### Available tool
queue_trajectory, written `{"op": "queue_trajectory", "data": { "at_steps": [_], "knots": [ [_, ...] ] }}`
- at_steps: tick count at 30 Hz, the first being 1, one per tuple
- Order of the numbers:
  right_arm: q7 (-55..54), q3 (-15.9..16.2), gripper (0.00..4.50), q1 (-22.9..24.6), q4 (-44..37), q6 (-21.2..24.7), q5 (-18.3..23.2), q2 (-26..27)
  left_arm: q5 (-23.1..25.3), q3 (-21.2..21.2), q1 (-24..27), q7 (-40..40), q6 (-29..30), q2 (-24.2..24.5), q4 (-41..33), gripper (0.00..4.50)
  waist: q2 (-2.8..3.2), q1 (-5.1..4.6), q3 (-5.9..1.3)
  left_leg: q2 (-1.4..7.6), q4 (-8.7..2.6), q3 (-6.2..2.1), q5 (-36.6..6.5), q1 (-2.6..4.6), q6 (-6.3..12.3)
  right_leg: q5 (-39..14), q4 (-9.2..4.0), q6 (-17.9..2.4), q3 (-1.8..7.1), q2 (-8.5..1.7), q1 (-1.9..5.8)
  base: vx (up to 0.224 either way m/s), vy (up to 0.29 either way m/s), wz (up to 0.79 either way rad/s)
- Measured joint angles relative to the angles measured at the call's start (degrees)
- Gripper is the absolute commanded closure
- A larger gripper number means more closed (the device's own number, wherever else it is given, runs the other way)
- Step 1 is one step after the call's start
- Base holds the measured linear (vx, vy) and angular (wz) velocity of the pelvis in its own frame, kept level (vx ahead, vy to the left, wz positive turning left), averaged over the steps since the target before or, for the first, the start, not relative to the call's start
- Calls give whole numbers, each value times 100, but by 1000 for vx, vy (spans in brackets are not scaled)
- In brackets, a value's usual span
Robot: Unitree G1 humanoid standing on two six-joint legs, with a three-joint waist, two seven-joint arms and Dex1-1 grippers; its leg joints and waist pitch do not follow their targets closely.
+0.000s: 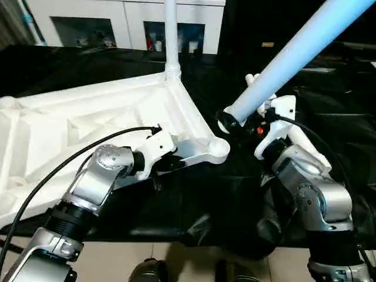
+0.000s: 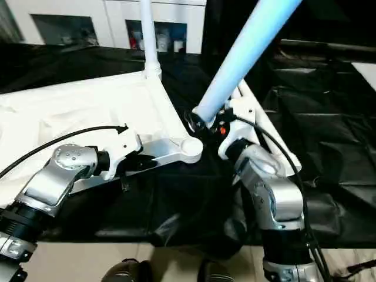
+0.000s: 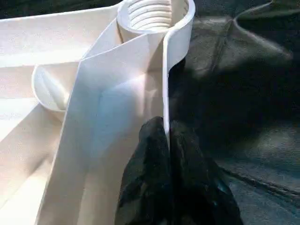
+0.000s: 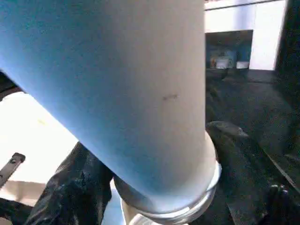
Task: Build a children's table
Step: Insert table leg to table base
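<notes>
The tabletop [image 1: 88, 123] is found lying underside up on a black sheet [image 1: 205, 200], its ribbed panels exposed and its rounded corner sockets at the edges. One leg [image 1: 170, 35] is seen standing upright in the far corner socket [image 1: 172, 73]. The near corner socket [image 3: 154, 18] is empty, and its internal ridges are visible in the left wrist view. The rim wall of the tabletop, just short of that near socket, is pinched between the two black fingers [image 3: 145, 183] of the left gripper [image 3: 166, 140], which are closed tight on the thin plastic edge. A second leg [image 1: 294, 53] is held by the right gripper [image 1: 238, 122] near its lower end, with the tube slanting upward and away toward the robot's right. Its lower end [image 4: 173, 206] is seen close beside the near corner socket but apart from it, not inserted. The black fingers [image 4: 70, 187] of the right gripper are wrapped around this leg on both sides. A black cable [image 1: 59, 170] is noted running along the left forearm. White cabinets [image 1: 117, 23] are recorded in the background beyond the sheet.
</notes>
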Motion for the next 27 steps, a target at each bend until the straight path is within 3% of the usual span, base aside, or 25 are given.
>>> {"op": "queue_trajectory", "data": {
  "at_steps": [19,27],
  "knots": [
    [23,-32,168,6,25,49,17,-35,-15,-9,-198,-142,-16,-8,164,450,4,29,-2,29,-36,5,33,-8,-20,210,31,11,-2,20,-38,6,-3,0],
    [1155,92,178,-37,-8,527,436,-836,-254,-6,-258,-677,-97,174,151,450,7,155,-5,77,-90,25,61,-30,-8,202,60,96,-13,35,-71,57,-30,5]
  ]
}}
